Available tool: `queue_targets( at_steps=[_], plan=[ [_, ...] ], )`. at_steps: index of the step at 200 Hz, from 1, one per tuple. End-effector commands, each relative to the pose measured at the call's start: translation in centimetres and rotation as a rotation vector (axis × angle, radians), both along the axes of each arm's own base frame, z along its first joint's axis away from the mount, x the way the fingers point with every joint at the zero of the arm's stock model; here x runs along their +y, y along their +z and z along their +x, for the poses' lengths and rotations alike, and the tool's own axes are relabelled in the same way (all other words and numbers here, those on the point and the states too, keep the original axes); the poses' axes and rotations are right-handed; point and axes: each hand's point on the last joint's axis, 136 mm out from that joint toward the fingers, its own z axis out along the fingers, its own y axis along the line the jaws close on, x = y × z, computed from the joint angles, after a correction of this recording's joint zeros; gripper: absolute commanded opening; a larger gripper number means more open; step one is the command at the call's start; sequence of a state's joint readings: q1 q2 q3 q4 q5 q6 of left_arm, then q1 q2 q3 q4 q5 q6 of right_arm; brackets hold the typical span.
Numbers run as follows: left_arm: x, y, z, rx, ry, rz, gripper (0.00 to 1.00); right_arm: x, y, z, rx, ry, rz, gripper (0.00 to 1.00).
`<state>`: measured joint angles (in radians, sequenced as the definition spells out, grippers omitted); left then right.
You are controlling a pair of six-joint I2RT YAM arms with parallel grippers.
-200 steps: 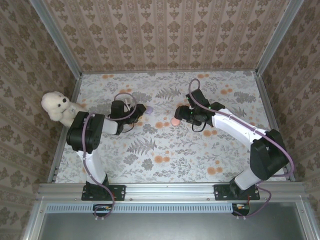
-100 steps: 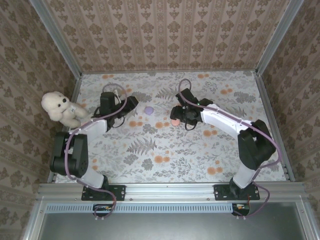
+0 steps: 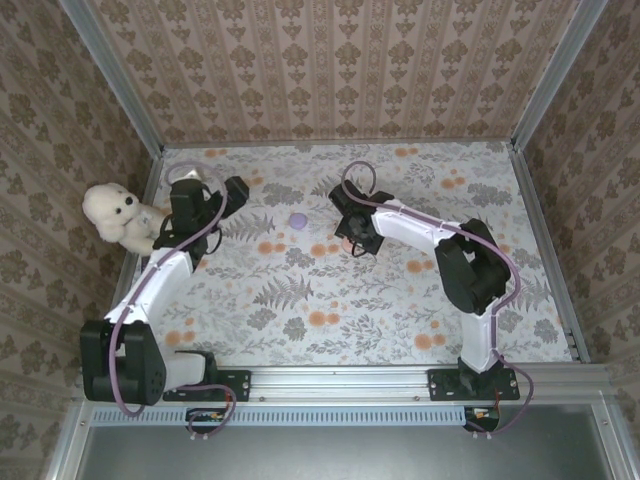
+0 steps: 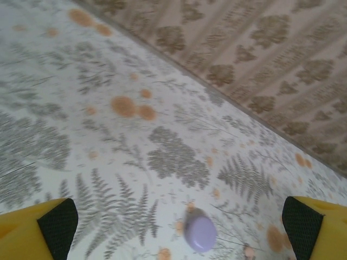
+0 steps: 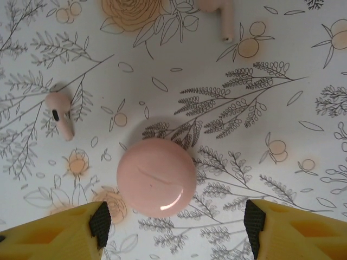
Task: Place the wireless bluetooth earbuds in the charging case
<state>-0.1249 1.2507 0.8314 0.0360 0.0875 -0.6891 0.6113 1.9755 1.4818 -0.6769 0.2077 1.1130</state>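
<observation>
The lilac charging case (image 3: 297, 219) lies shut on the flowered table (image 3: 300, 300), apart from both arms. In the left wrist view the charging case (image 4: 200, 232) sits ahead of my left gripper (image 4: 179, 219), which is wide open and empty. My left gripper (image 3: 226, 194) is at the far left of the table. Two pink earbuds (image 5: 60, 111) (image 5: 219, 13) lie loose on the cloth. My right gripper (image 5: 177, 222) hangs open just above a round pink case (image 5: 156, 176), not touching it. From above, my right gripper (image 3: 350, 230) is right of the lilac case.
A white teddy bear (image 3: 116, 214) sits at the left edge, close to my left arm. Patterned walls (image 3: 330, 70) close the table in at the back and both sides. The near half of the table has free room.
My left gripper opened wide and drew back to the left, away from the lilac case, which stayed on the table. My right gripper moved lower over the pink case.
</observation>
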Motion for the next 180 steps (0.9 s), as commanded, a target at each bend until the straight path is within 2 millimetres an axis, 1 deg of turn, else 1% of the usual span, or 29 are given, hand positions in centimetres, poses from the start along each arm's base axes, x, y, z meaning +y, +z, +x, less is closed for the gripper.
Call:
queue_targets(
  at_steps=[1,18,37,67,92,127,161,180],
  plan=[
    [0.8,-0.2,-0.2,0.015,0.025,-0.081,1.00,-0.2,-0.6,0.2,0.022,-0.063,-0.038,0.70],
    [1.6,-0.1,-0.4,0.020,0.056,-0.108,1.00,0.3,-1.1,0.3,0.031,-0.058,-0.042,0.70],
    [2.2,0.5,-0.5,0.003,0.089,-0.137,1.00,0.5,-1.7,0.4,0.043,-0.062,-0.049,0.70],
    [2.6,1.5,-0.6,-0.025,0.109,-0.179,1.00,0.7,-2.8,0.5,0.066,-0.064,-0.058,0.70],
    [2.9,1.6,-0.5,-0.019,0.146,-0.218,1.00,0.9,-3.7,0.6,0.085,-0.055,-0.066,0.70],
    [2.1,2.2,-0.3,-0.022,0.107,-0.250,1.00,1.1,-4.7,0.7,0.106,-0.004,-0.088,0.67],
    [0.8,3.0,-0.3,-0.011,0.036,-0.271,1.00,0.8,-5.1,0.0,0.119,0.088,-0.119,0.56],
    [-0.2,3.9,-0.2,-0.024,-0.016,-0.268,0.98,0.5,-5.3,-0.5,0.123,0.145,-0.134,0.49]
  ],
)
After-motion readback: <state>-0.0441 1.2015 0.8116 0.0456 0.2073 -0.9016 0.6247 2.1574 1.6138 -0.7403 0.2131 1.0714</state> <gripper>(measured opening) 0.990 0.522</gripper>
